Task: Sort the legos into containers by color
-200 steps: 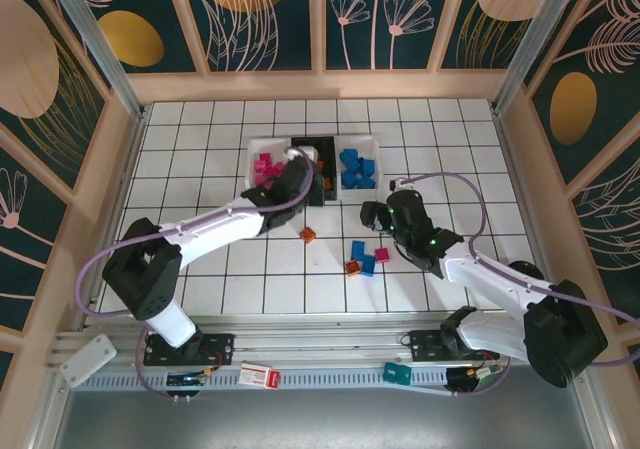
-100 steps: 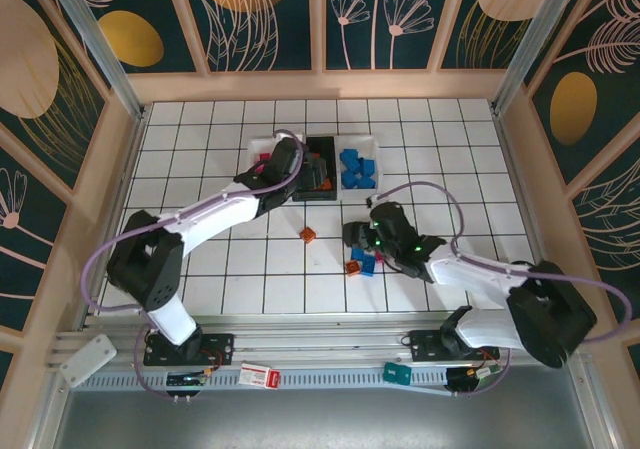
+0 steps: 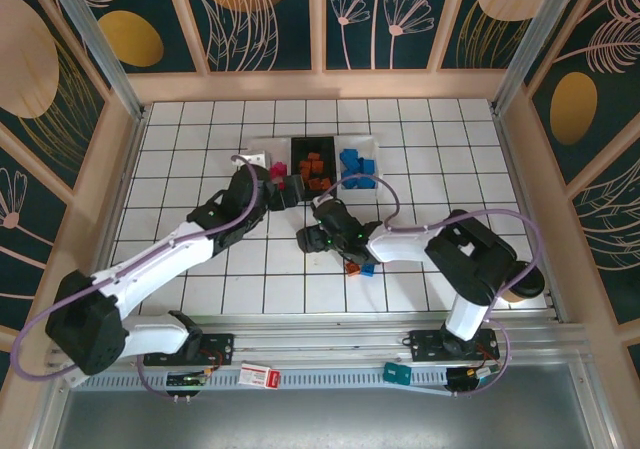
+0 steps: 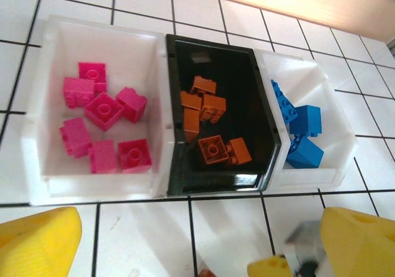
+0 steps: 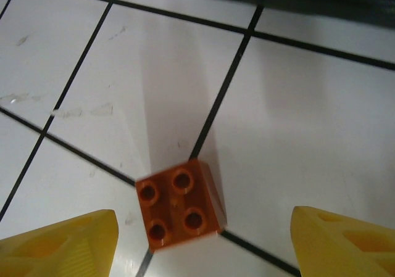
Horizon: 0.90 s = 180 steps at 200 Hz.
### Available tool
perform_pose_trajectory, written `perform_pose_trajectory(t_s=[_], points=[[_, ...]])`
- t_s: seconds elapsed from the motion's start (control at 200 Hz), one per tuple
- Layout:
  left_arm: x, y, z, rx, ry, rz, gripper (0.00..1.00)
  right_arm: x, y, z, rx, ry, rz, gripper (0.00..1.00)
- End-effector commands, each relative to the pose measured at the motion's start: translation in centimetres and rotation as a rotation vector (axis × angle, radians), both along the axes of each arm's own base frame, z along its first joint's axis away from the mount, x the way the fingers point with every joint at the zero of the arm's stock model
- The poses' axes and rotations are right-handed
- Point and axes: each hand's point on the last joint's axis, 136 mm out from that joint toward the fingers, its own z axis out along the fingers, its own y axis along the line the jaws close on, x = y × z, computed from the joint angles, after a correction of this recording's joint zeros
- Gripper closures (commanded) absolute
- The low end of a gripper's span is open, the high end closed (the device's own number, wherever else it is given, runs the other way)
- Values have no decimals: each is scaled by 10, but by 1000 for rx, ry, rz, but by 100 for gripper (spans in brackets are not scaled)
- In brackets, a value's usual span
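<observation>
Nearest the arm bases, a loose orange brick [image 3: 352, 266] and a loose blue brick [image 3: 367, 267] lie just beside each other on the tiled table [image 3: 250, 269], unsorted. Further in, the right gripper [image 5: 203, 243] hangs low over a four-stud orange brick [image 5: 180, 211], jaws spread wide and empty. The brick sits on a grout crossing between the yellow fingertips [image 5: 62, 246], touching neither and nearer the left-hand one in the wrist view. It is also turned slightly off the jaw line. Just beyond, the left gripper [image 4: 197, 252] hovers in front of the trays, jaws likewise released and holding nothing. Farthest, the three trays stand in a touching row. The left white tray [image 4: 37, 166] holds pink bricks [image 4: 103, 110], the black tray [image 4: 216, 181] orange bricks [image 4: 213, 148], and the right white tray [image 4: 336, 166] blue bricks [image 4: 307, 119]. Judged step: closing on the four-stud brick for the black tray. Risks:
1. The off-centre, skewed brick may take one finger first, on a corner, then spin or skid out of the pinch.
2. The two grippers work close together before the black tray, so a lift toward it could clip the left arm.
3. The trays share walls, so a release slightly off could drop orange into pink or blue, or perch it on a rim.
</observation>
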Motion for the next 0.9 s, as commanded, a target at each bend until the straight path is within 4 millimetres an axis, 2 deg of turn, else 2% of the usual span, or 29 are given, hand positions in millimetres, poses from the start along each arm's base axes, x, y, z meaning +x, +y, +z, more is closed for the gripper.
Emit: perform_pose_trajectory(t_s=[0.0,0.135,0.275,0.36,0.49,0.586,0.661,0.896], points=[[-12,18,8,-12,-11,52,2,10,4,-8,-78,-50,4,29],[-21,32,26,-26,-50,77,2,9,8,-19,-134,-66,26,39],[-26,38,31,-16,-55,88,1,8,7,-19,-132,-74,26,64],[-27,41,31,-13,-53,96,2,9,10,0,-86,-107,31,75],[-30,45,31,-18,-58,104,2,17,15,47,29,-176,32,79],[-32,46,30,-18,-57,103,2,33,15,86,124,-222,14,79],[-33,46,29,-22,-54,102,1,53,12,103,166,-232,-11,79],[-37,50,23,-12,-35,109,1,123,12,115,213,-224,-82,79]])
